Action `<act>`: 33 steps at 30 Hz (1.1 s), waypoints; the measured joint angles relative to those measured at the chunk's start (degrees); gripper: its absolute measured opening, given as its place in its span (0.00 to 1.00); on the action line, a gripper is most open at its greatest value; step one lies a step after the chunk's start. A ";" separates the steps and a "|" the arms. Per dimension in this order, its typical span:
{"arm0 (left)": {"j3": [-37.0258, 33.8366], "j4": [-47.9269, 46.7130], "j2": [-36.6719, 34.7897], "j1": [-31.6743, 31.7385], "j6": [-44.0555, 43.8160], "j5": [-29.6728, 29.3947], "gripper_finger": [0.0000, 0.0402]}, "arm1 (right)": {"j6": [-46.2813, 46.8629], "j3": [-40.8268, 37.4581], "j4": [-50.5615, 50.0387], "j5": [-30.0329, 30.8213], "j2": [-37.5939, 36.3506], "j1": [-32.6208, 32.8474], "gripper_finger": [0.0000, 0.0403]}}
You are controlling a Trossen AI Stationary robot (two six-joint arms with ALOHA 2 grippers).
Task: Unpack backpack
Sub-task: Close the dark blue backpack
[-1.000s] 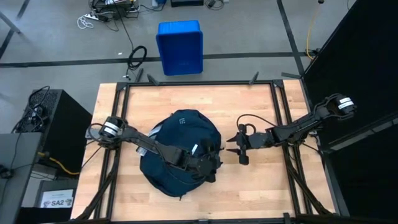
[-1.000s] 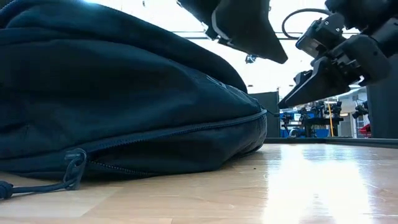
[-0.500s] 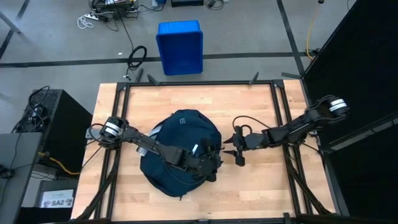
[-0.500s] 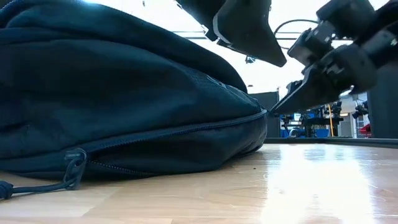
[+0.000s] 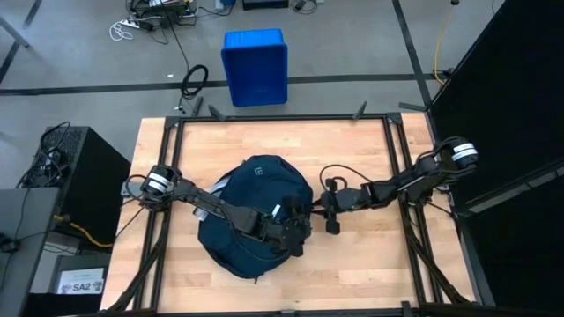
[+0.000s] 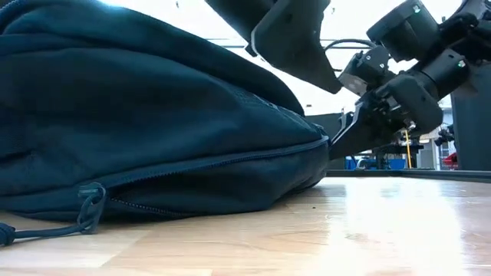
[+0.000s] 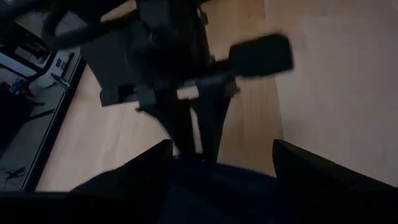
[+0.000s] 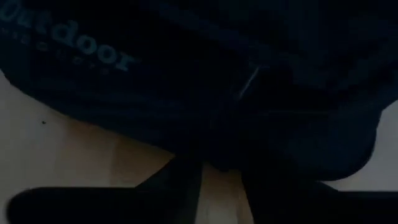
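Note:
The dark navy backpack [image 5: 251, 211] lies flat on the wooden table [image 5: 370, 264], a white logo label [image 5: 258, 173] on its far part. My left gripper [image 5: 298, 236] hangs open just above the backpack's right part; in the low view it [image 6: 295, 46] is clear of the fabric. My right gripper [image 5: 319, 210] reaches in from the table's right and is closing at the backpack's right edge [image 6: 324, 146], beside the zipper seam [image 6: 230, 165]. My right gripper meets the backpack's right edge [image 8: 224, 158] at its fingertips, close to the zipper seam. The fingers [image 8: 186, 180] come from the table's right, slanting down. Bare wood shows between the fingers. The backpack stays flat on the table.
A blue plastic bin [image 5: 255, 66] stands on the floor beyond the table's far edge. Black frame rails [image 5: 397, 158] run along the table's sides. A zipper cord [image 6: 88, 207] trails off the backpack's near side. Bare wood [image 5: 370, 255] lies right of the backpack.
My right gripper has moved toward the table's left and down, up to the backpack's right edge, and its fingers are drawing together there. The backpack has stayed where it was.

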 joint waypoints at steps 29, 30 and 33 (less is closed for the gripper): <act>0.02 1.20 3.71 1.16 10.61 -0.04 0.62 | -1.18 0.35 4.41 -18.92 -5.70 0.04 0.00; 0.03 1.95 3.93 1.16 10.86 -0.11 0.62 | -1.18 0.35 4.83 -19.00 -5.70 0.04 0.00; -0.02 3.50 4.20 1.16 12.97 -0.11 0.62 | -1.18 0.35 5.37 -19.02 -5.70 0.04 0.00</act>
